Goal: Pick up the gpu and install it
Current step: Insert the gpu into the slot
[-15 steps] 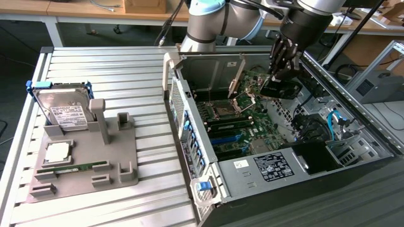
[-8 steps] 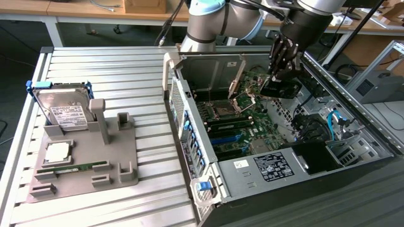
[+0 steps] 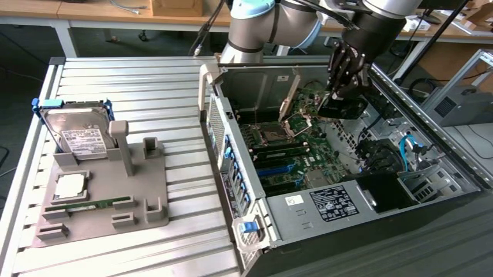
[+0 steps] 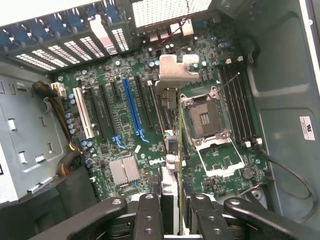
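Nearest the wrist camera, the end effector (image 4: 172, 217) has its fingers (image 4: 149, 215) drawn partway together and clamped on the gpu (image 4: 172, 150), which runs edge-on away from the lens and ends in its pale metal bracket (image 4: 175, 70). By size, the scene reads as follows. The slatted metal desk (image 3: 138, 86) carries everything. On the exterior view's right, the open computer case (image 3: 324, 216) lies on its side with its interior exposed. The arm reaches into it from above, placing the end effector (image 3: 339, 101) and the gpu (image 3: 304, 99) over the far end of the case, near its rear wall. The motherboard (image 4: 112, 125) covers the case floor. On the exterior view's left, a grey parts fixture (image 3: 100, 222) rests on the desk. It holds the upright hard drive (image 3: 77, 135) and the narrow green memory stick (image 3: 96, 203). On the motherboard, the processor socket (image 4: 205, 120) is beside the row of expansion slots, one of them the long blue slot (image 4: 131, 107). The gpu hangs above the strip between the socket and those slots and appears clear of the board. Whether its connector edge lines up with a slot cannot be determined from these views. Task status, as judged from the present layout: pickup is complete, since the gpu is in the grip and inside the case. Installation is incomplete, since the gpu is not seated in any slot.
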`<action>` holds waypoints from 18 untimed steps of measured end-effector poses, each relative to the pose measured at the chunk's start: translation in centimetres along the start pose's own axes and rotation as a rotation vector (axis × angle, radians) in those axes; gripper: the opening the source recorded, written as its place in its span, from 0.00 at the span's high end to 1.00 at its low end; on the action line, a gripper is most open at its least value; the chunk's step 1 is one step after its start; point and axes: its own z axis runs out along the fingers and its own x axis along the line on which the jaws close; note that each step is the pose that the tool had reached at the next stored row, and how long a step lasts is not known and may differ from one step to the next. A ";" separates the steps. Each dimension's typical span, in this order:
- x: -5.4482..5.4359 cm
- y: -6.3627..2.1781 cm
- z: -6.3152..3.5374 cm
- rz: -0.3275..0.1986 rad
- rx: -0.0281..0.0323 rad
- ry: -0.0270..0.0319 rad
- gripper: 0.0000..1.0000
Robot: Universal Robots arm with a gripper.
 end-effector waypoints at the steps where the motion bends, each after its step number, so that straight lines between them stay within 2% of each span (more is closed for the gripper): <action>1: 0.0 0.00 0.00 -0.006 -0.0001 0.0002 0.73; 18: 0.0 0.00 0.00 -0.097 -0.0024 0.0021 0.73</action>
